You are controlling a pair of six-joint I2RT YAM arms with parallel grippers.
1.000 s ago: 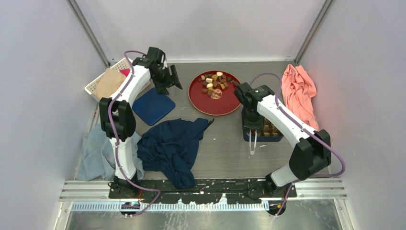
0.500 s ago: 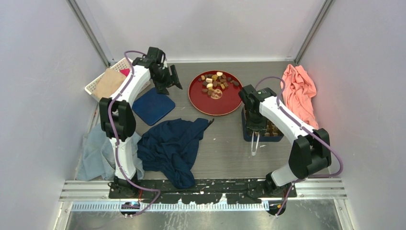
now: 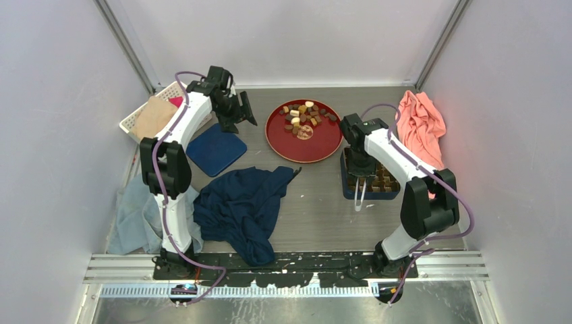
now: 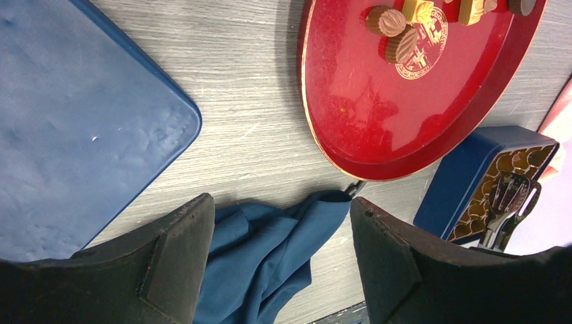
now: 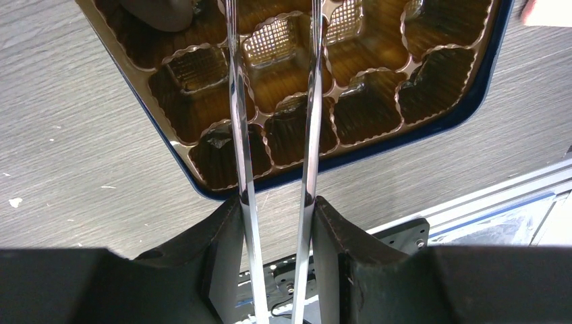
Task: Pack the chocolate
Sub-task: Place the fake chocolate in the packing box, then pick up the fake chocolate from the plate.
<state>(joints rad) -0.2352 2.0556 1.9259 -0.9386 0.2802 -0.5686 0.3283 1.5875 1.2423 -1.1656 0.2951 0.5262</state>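
Top external: chocolate (image 3: 305,115) sits in a loose pile on the far half of the red tray (image 3: 303,147), mid-desk toward the back. Pieces are bite-size, a mix of dark brown, light brown and cream. Left wrist view shows a couple of ribbed, leaf-like brown ones next to yellowish blocks over the tray's gold emblem.

Navy box (image 3: 369,196) is just right of the tray, on the nearer side. Its gold-brown liner has scalloped cells, and most of those in the right wrist view are bare. One dark rounded shape sits in a far cell at the frame edge; can't tell what it is.

Right gripper (image 3: 361,170) is clamped on metal tongs (image 3: 358,197), fingers pressing the blades from outside. The blades are apart and run out over the box. Left gripper (image 3: 240,116) has jaws wide apart and hangs above the desk (image 3: 317,209), between a blue mat (image 3: 216,150) and the tray.

Desk is grey wood-grain, scuffed. Navy cloth (image 3: 244,202) lies crumpled centre-left, salmon cloth (image 3: 421,127) at right, white basket (image 3: 127,124) far left. Pale walls on three sides, metal rails in the corners.
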